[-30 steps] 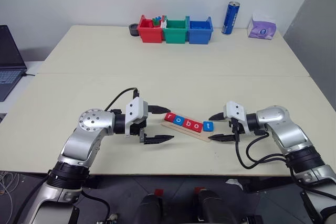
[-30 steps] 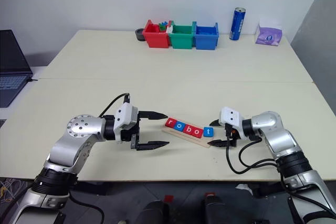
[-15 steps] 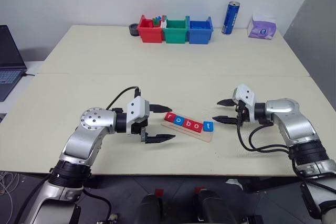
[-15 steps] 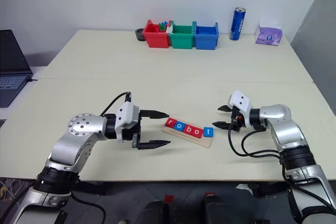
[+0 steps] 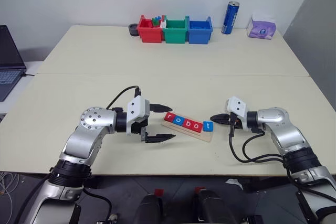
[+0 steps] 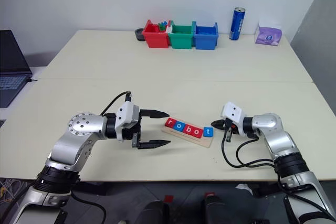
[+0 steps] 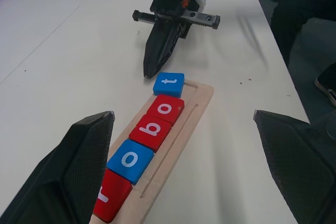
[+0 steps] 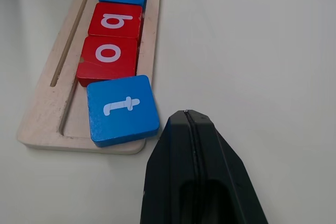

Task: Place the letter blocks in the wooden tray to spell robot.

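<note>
Since a second ago the right gripper has drawn its two black fingers together from a wide spread, and its tip now points at the blue "t" block, just beside it; whether it touches the tile cannot be told. From the right wrist view the fingers meet along a thin seam with nothing between them, close to the corner of the "t" tile, which sits slightly askew and overhangs the end of the wooden tray. Nearest the robot, the left gripper hangs just beside the other end of the tray with its fingers wide apart and empty, one above the other. Between the two grippers the tray lies at a slant on the cream table, and the five letter blocks rest on it in a row reading r, o, b, o, t: red, blue, red, red, blue. Farther back, near the table's far edge, stand a red bin, a green bin and a blue bin side by side, with a blue can and a purple tissue pack to their right. A laptop sits off the table's left side.
</note>
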